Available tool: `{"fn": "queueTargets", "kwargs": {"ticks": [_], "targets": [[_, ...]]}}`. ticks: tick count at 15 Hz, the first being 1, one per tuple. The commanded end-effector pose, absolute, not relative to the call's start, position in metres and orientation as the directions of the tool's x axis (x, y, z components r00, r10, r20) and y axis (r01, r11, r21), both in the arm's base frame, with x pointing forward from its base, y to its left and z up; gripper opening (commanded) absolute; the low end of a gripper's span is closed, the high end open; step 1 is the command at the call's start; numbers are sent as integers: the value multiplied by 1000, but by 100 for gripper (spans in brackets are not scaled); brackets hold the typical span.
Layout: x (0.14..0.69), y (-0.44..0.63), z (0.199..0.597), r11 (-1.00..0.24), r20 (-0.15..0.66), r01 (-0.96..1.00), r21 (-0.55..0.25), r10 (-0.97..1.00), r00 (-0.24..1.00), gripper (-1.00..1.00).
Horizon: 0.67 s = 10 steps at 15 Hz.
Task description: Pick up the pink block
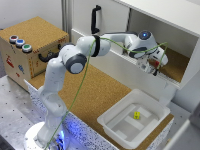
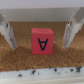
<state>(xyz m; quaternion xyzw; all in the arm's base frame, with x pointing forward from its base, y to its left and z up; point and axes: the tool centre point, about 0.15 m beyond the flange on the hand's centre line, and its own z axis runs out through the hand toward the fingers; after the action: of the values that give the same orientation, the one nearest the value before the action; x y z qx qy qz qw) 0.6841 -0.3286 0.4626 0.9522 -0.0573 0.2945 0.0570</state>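
**Lined up on the pink block, grasp not yet made**

Since my gripper (image 2: 39, 31) stands wide with nothing held, I judge this the approach step. In the wrist view, from one side to the other: one finger (image 2: 7, 31), the pink block (image 2: 41, 40) on cork marked with a letter A, apart from both, then the second finger (image 2: 73, 29). Next I should descend and close squarely. Count: one pink block, one yellow cube (image 1: 136, 115) in one white tray (image 1: 120, 134).

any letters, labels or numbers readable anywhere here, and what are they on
"A": black letter on the face of the pink block, seen in the wrist view between the open end effector fingers.
Red mark on the cork box front: too blurred to read.
Yellow cube in the white tray: too small to tell.
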Motion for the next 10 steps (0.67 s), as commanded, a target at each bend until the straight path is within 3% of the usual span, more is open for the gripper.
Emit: {"fn": "queueTargets", "kwargs": {"ticks": [1,10], "targets": [[726,-335,464,-991,458,-136,20,-112,882,-100],[700,-352,478,-992,477,-125,-12,-116,871,-100]]}}
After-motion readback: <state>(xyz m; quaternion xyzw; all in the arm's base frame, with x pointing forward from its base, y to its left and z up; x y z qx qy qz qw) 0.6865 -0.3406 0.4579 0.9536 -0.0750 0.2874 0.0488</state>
